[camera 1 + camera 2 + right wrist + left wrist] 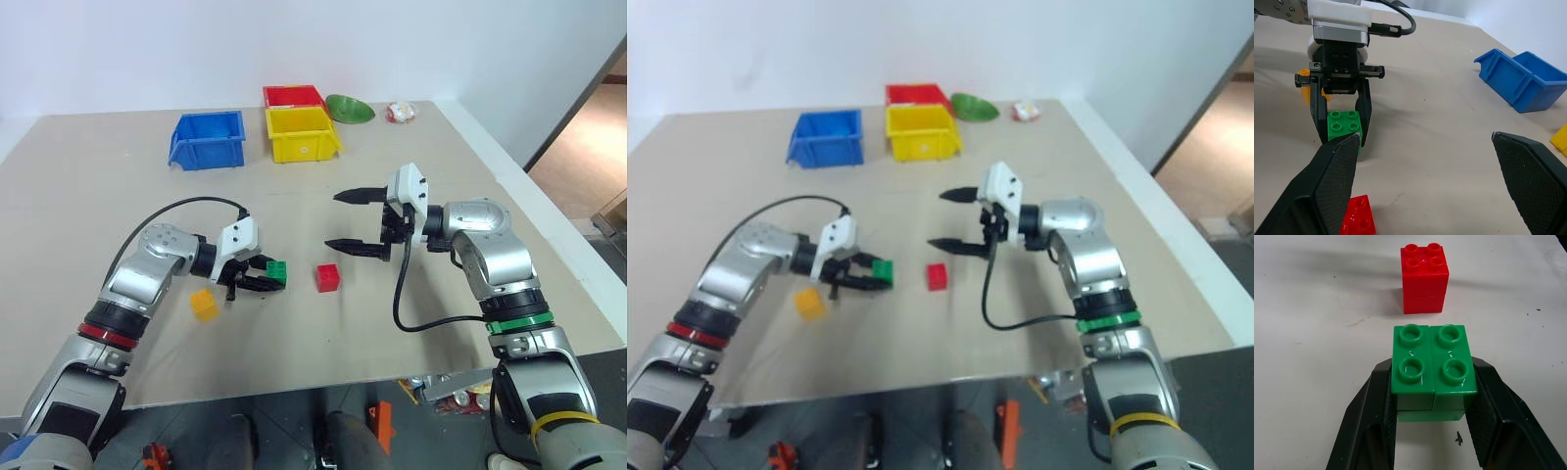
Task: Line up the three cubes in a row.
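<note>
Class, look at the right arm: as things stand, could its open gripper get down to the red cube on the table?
Probably yes. The right gripper hangs open above and just beyond the red cube, with bare table between them. The left gripper, shut on the green cube, sits to the cube's other side, apart from it.

arms: silver metal shells, black joints
left arm [147, 269]: red ring
right arm [490, 259]: green ring, yellow band
wrists: white camera blocks, black looping cables
fingers: black, textured pads

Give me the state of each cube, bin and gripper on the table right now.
green cube: gripped, upright
red cube: free, upright
yellow cube: free
left gripper: shut on green cube
right gripper: open, holding nothing
blue bin: upright
yellow bin: upright
</note>
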### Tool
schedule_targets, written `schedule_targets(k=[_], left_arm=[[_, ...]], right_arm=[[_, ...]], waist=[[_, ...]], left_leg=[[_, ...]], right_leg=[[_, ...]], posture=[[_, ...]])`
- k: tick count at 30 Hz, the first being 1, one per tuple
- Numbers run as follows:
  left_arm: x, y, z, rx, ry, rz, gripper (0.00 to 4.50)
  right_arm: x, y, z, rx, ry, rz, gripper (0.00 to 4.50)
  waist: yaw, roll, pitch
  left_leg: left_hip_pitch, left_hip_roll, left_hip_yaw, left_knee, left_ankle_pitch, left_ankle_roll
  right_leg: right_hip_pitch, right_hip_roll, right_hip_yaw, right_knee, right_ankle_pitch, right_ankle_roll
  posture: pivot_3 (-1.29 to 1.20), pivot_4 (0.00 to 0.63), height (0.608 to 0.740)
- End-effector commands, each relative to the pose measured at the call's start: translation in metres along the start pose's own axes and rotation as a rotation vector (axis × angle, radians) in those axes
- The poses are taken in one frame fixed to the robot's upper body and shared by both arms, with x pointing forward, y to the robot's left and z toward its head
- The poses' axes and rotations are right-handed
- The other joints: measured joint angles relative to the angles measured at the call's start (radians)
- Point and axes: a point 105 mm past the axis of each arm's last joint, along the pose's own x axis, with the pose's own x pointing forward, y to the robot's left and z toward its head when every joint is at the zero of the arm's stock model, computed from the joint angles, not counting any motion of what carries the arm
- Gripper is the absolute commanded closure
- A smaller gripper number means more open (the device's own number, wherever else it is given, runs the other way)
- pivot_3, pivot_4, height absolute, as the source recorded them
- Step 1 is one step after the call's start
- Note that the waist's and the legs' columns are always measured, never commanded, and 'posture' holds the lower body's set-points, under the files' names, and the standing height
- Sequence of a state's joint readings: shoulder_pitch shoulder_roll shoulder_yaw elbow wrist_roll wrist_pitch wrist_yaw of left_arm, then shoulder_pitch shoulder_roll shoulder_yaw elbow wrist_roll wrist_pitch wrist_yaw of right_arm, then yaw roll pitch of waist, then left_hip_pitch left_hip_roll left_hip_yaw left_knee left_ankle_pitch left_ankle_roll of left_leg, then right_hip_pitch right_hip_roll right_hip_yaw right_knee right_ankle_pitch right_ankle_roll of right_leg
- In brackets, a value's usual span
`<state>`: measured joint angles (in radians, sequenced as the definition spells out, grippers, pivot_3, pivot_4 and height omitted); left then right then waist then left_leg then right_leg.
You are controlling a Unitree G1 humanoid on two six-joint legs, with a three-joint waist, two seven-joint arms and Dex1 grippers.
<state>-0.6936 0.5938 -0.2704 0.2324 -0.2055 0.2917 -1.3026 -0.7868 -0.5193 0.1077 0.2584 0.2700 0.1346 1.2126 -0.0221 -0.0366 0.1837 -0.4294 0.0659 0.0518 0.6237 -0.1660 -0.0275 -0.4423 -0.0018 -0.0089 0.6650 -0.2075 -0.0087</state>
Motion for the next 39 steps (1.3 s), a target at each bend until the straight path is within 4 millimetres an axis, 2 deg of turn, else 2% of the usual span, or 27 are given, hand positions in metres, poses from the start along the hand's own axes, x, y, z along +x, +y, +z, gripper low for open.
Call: schedule_targets(k=[1, 10, 15, 29, 30, 36, 39], left_arm=[[0.002, -0.004, 0.008, 0.031, -0.011, -0.016, 3.18], [0.003, -0.006, -0.002, 0.036, 0.043, -0.022, 3.18], [0.004, -0.005, -0.005, 0.041, 0.067, -0.021, 3.18], [0.008, -0.005, -0.01, 0.015, 0.081, -0.014, 3.18], [0.008, -0.005, -0.009, 0.015, 0.082, -0.017, 2.14], [0.001, -0.001, 0.004, 0.045, 0.076, -0.017, 0.13], [-0.003, 0.001, 0.012, 0.071, 0.074, -0.008, 0.02]], right_arm=[[-0.005, -0.004, 0.012, -0.041, -0.028, -0.023, 0.0], [-0.006, 0.011, 0.007, 0.046, -0.011, 0.082, 0.0], [-0.01, 0.025, -0.002, 0.003, 0.033, 0.173, 0.0], [-0.008, 0.022, -0.003, -0.002, 0.026, 0.158, 0.0], [-0.008, 0.022, -0.003, -0.003, 0.027, 0.156, 0.0], [-0.009, 0.02, -0.004, -0.006, 0.033, 0.145, 0.0], [-0.009, 0.018, -0.004, -0.008, 0.034, 0.14, 0.0]], waist=[[0.0, 0.0, 0.0], [0.001, 0.0, 0.0], [0.0, 0.0, 0.0], [0.0, 0.0, 0.0], [0.001, 0.0, 0.0], [0.0, 0.0, 0.0], [0.0, 0.0, 0.0]], left_leg=[[0.0, 0.0, 0.0, 0.0, 0.0, 0.0], [0.0, 0.0, 0.0, 0.0, 0.0, 0.0], [0.0, 0.0, 0.0, 0.001, 0.0, 0.0], [0.0, 0.0, 0.0, 0.002, 0.0, 0.0], [0.0, 0.0, 0.0, 0.003, 0.0, 0.0], [0.0, 0.0, 0.0, 0.003, 0.0, 0.0], [0.0, 0.0, -0.001, 0.003, 0.0, 0.0]], right_leg=[[0.0, 0.0, 0.0, 0.0, 0.0, 0.0], [0.0, 0.0, 0.0, 0.0, 0.0, 0.0], [0.0, 0.0, 0.0, 0.0, 0.0, 0.0], [0.001, 0.0, 0.0, 0.001, 0.001, 0.001], [0.001, 0.0, 0.0, 0.001, 0.0, 0.001], [0.001, 0.0, 0.001, 0.001, 0.001, 0.001], [0.001, 0.0, 0.0, 0.001, 0.001, 0.001]], posture=[[0.0, 0.15, 0.74], [0.0, 0.15, 0.74], [0.0, 0.15, 0.74], [0.0, 0.15, 0.74], [0.0, 0.15, 0.74], [0.0, 0.15, 0.74], [0.0, 0.15, 0.74]])
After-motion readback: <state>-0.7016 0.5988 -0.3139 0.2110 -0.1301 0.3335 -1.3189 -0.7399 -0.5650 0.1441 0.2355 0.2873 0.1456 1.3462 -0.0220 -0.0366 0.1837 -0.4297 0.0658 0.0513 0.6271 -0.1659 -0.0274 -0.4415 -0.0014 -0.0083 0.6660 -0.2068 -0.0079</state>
